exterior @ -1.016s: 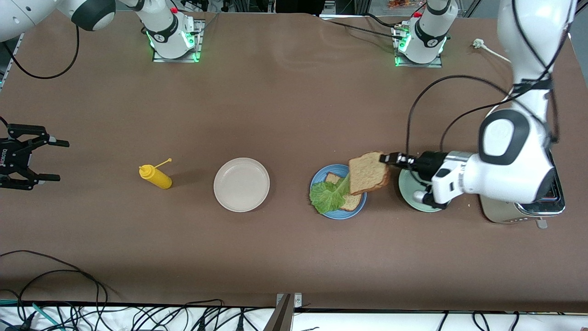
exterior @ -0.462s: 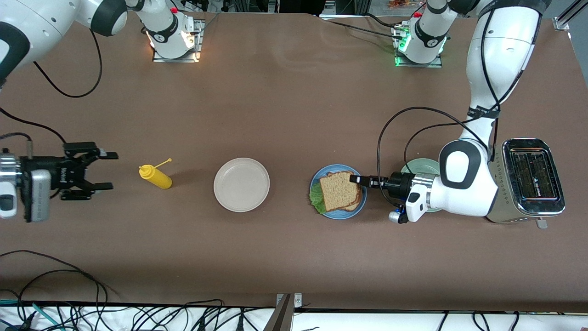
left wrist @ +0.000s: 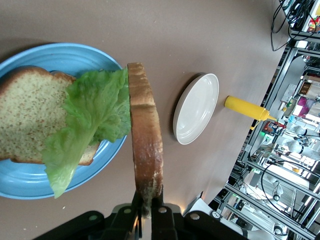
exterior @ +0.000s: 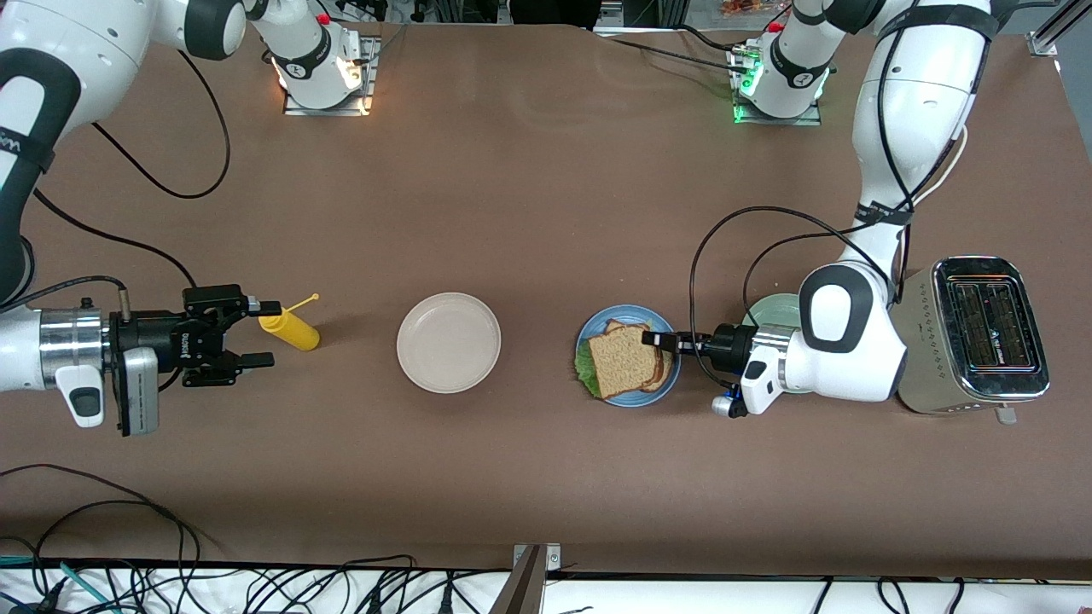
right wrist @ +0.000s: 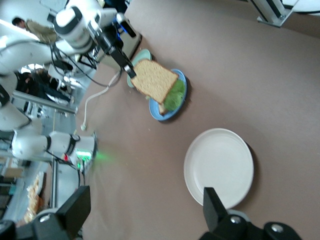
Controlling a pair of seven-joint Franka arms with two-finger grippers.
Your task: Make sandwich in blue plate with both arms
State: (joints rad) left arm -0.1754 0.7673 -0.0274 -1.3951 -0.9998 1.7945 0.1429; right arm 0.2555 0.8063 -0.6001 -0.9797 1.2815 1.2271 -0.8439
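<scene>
Front view: the blue plate (exterior: 629, 394) sits on the brown table (exterior: 546, 213), between a beige plate (exterior: 449, 342) and a mint-green plate (exterior: 772, 309). On the blue plate lie a bottom bread slice (exterior: 618, 327) and a lettuce leaf (exterior: 585, 364), which peeks out at the plate's 9 o'clock edge. The left tool (exterior: 661, 339) reaches in at the plate's 3 o'clock rim, its fingers pinched on the edge of the top bread slice (exterior: 622, 362), which is over the lettuce. A silver toaster (exterior: 981, 333) stands at the left arm's end of the table, just beside the mint-green plate. Toward the right arm's end, the right tool (exterior: 256, 334) is spread wide and holds nothing, with the tip of a yellow squeeze bottle (exterior: 290, 329) by its upper finger; whether they touch cannot be told.

Left wrist view: the left tool (left wrist: 146, 212) clamps the crust of the top bread slice (left wrist: 146, 145), seen edge-on and raised above the lettuce leaf (left wrist: 92, 122). The leaf drapes over the bottom bread slice (left wrist: 30, 117) on the blue plate (left wrist: 75, 57). The beige plate (left wrist: 196, 108) and yellow squeeze bottle (left wrist: 246, 107) lie farther off.

Right wrist view: the right tool (right wrist: 145, 210) shows two parted, empty fingers (right wrist: 75, 207), with the beige plate (right wrist: 220, 166) close by. Farther off, the top bread slice (right wrist: 154, 79) is held over the blue plate (right wrist: 167, 111).
</scene>
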